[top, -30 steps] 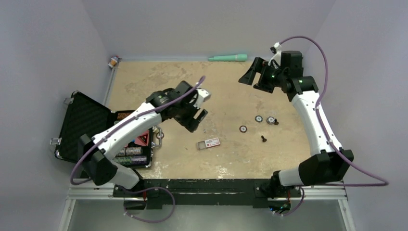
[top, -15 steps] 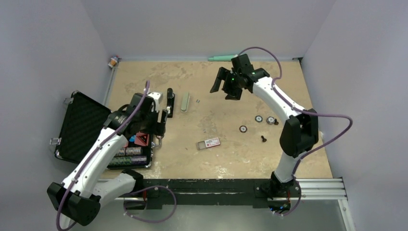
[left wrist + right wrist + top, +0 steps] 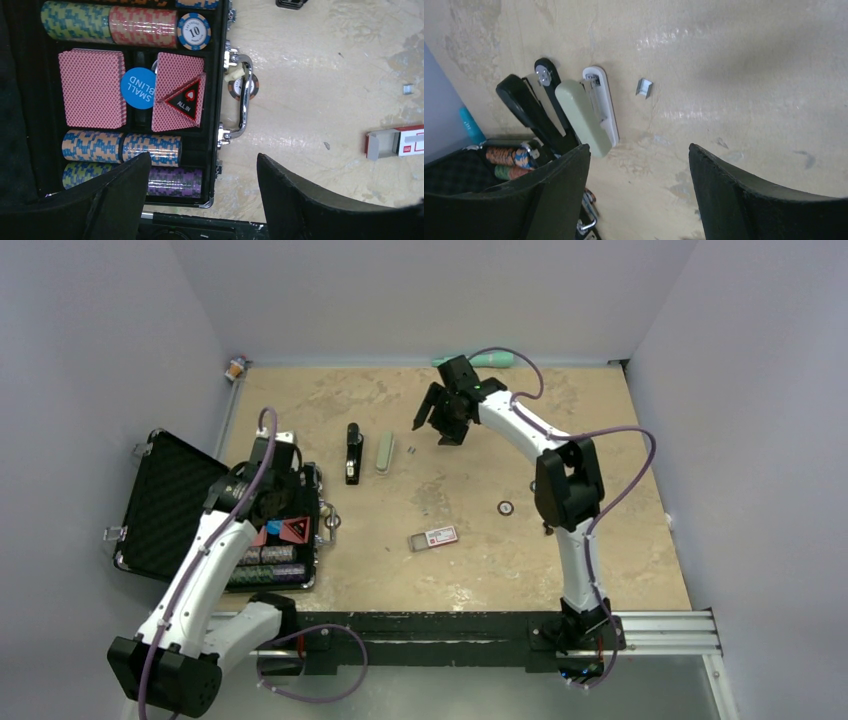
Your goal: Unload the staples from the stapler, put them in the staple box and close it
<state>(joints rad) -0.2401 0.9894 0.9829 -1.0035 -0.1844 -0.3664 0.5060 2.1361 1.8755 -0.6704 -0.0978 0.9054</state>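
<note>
- The right tool (image 3: 639,147) has swung left across the far part of the table (image 3: 600,440) since half a second ago. It now hangs near the staples (image 3: 412,450), a little to their right and farther back in the overhead view.
- The left tool (image 3: 203,157) has drawn back from beside the black stapler (image 3: 353,452) and now sits over the open poker-chip case (image 3: 170,490) at the table's left edge.
- The right arm's folded elbow now hides the two poker chips that showed on the right side earlier. One chip (image 3: 506,507) shows just beside it.
- The black stapler lies on the table left of centre. In the right wrist view it is hinged open, with its black arm splayed away from a base that shows silvery metal.
- A pale green stapler (image 3: 385,453) lies just to the black stapler's right, parallel to it, with a white part showing along one side.
- The staples rest on bare table just right of the green stapler, apart from it. They seem to be one short silvery clip, though they are too small to count.
- The right tool's fingers stand wide apart with nothing between them but table.
- The left tool's fingers are likewise spread wide and hold nothing.
- A small red-and-white box, partly open with a grey inside, lies nearer the arm bases, well apart from the staplers.
</note>
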